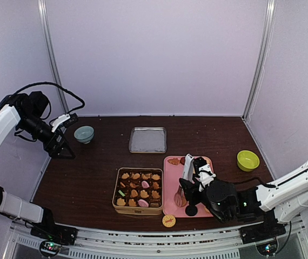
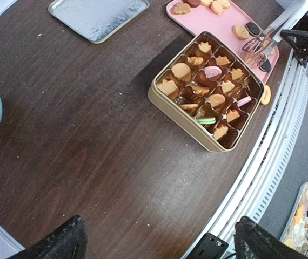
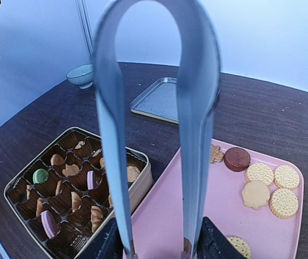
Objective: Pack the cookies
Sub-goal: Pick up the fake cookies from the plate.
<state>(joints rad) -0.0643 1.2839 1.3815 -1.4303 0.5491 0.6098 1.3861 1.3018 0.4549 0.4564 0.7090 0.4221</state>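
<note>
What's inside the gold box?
The gold box holds cookies sitting in brown paper cups. Most are tan, with a couple of pink cookies and one green cookie. One cup looks empty. The cup bottoms under the cookies are covered.

From where I watch, the compartment box (image 1: 138,191) sits near the middle of the bench (image 1: 84,178), toward its near edge, with cookies (image 1: 135,192) lying in its compartments. Just beside the box at 3 o'clock lies the serving tray (image 1: 170,178). More cookies rest at its far end, and the tongs (image 3: 197,108) stand over its near half, between the fingers of my right claw (image 3: 162,245). At 12 o'clock from the box, apart from it, lies the flat pan (image 1: 147,140). The left bowl (image 1: 84,134) stands at 10 o'clock, the right bowl (image 1: 248,159) at 2 o'clock, beyond the tray. A loose cookie (image 1: 168,220) lies on the bench at 5 o'clock, near the front edge
</note>
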